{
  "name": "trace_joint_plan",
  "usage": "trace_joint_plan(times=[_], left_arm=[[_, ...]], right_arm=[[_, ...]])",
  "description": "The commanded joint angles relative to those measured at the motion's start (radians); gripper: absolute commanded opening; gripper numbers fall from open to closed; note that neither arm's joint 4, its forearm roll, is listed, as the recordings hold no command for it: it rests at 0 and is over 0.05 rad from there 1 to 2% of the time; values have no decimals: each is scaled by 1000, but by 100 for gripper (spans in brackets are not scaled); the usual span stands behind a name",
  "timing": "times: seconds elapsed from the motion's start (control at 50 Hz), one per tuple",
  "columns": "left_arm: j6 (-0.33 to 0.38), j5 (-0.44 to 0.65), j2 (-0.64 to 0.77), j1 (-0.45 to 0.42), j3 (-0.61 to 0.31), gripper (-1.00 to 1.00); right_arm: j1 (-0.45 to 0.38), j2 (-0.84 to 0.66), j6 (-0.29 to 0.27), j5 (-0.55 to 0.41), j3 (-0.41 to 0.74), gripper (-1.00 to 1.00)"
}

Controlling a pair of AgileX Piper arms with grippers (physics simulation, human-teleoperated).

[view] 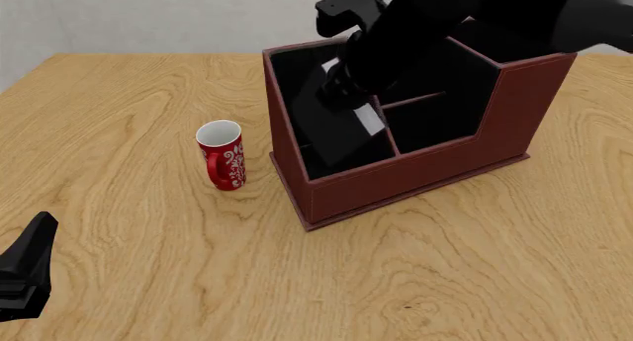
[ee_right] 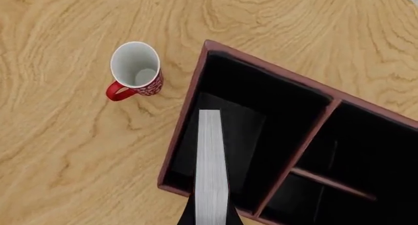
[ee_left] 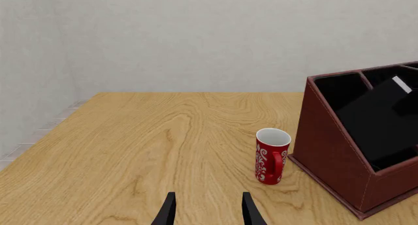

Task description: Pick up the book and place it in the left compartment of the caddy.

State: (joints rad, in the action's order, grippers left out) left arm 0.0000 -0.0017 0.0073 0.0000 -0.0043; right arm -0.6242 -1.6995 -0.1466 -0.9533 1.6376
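Both arms are finished in uniform matte black, with no visible markings, cables or screws.

The right arm [view: 435, 37] appears in the front view as a stack of bulky, rounded housings, with a blocky, squared segment at its upper end.

The left gripper [ee_left: 207, 210] carries two thin, flat black fingers [ee_left: 169, 213] that taper to narrow, blade-like tips. In the front view the left arm's end [view: 28, 270] shows as an angular wedge-shaped body with faceted faces.
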Motion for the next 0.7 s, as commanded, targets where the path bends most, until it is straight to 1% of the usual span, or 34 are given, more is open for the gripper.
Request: trace_joint_plan(times=[0.02, 0.7], left_arm=[[0, 0, 0, 0, 0, 100], [0, 0, 0, 0, 0, 100]], right_arm=[[-4, -3, 25, 27, -13, -100], [9, -40, 29, 44, 7, -100]])
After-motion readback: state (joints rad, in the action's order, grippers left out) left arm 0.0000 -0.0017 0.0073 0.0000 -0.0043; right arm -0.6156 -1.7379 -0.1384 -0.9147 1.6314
